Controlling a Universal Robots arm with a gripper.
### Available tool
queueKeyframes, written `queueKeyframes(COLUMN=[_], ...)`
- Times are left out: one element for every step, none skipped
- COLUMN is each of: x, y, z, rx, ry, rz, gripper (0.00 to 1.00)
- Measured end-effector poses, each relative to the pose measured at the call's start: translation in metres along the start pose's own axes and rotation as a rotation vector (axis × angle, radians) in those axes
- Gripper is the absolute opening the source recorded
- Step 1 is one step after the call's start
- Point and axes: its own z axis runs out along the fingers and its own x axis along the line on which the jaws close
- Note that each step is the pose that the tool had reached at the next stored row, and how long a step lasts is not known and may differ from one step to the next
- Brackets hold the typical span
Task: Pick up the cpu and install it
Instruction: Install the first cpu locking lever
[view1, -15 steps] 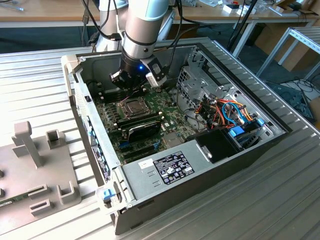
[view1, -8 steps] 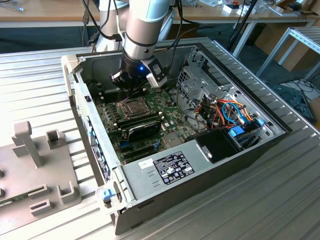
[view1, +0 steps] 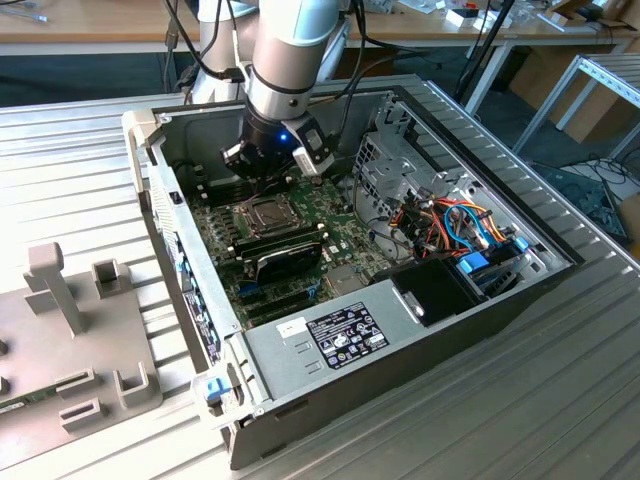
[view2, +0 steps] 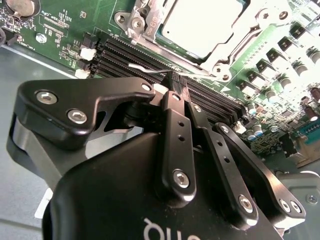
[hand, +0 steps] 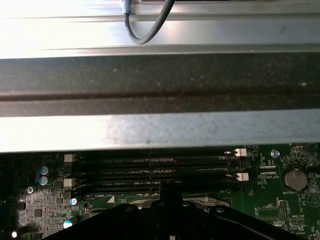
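Cpu (view2: 200, 22): seated in the socket on the board (view1: 335, 225), mid-case. Its silver top is bordered by the frame (view2: 150, 20), which appears to be laid down over the chip's edges. In the exterior view the cpu is seen just on the near side of the gripper (view1: 265, 180).

Claw: in the second wrist view the pads (view2: 175, 84) are seen brought together with no gap. The cpu is not held. A thin lever (view2: 142, 67) runs across the slots (view2: 120, 52) to the pad tips. Whether it is pinched or only touched cannot be told.

Reading: with the chip in its socket and the frame down, placement is judged done. The work is judged to stand at the clamping of the socket, which would explain why the tips are set at the lever and not over the chip.

Pose: the arm (view1: 290, 50) is brought down into the case (view1: 450, 340) from the far side, with the wrist close to vertical. The gripper is held low over the slots, on the far side of the socket. In the first wrist view the slots (hand: 150, 167) lie between the gripper (hand: 170, 190) and the far wall (hand: 160, 130).
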Motion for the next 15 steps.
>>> queueKeyframes(x=[-0.0003, -0.0007, -0.0011, -0.0016, -0.0021, -0.0028, -0.0031, -0.0035, -0.004, -0.0043, -0.0045, -0.0048, -0.0049, -0.005, -0.0052], y=[-0.0001, -0.0001, -0.0001, -0.0001, -0.0002, -0.0002, -0.0003, -0.0003, -0.0004, -0.0005, -0.0006, -0.0009, -0.001, -0.0011, -0.0013], z=[0.0001, 0.0004, 0.0006, 0.0009, 0.0011, 0.0015, 0.0016, 0.0017, 0.0021, 0.0023, 0.0026, 0.0031, 0.0034, 0.0037, 0.004], rx=[-0.0001, -0.0004, -0.0006, -0.0008, -0.0009, -0.0011, -0.0012, -0.0014, -0.0016, -0.0017, -0.0016, -0.0016, -0.0016, -0.0016, -0.0015], ry=[0.0002, 0.0001, 0.0, 0.0, 0.0001, 0.0, 0.0001, 0.0001, 0.0, -0.0001, 0.0, 0.0, -0.0001, 0.0, 0.0], rz=[0.0, 0.0, 0.0, 0.0, 0.0, 0.0, 0.0, 0.0, 0.0, 0.0, 0.0, 0.0, 0.0, 0.0, 0.0], gripper=[0.11, 0.11, 0.11, 0.11, 0.11, 0.11, 0.11, 0.11, 0.11, 0.11, 0.11, 0.11, 0.11, 0.11, 0.11])
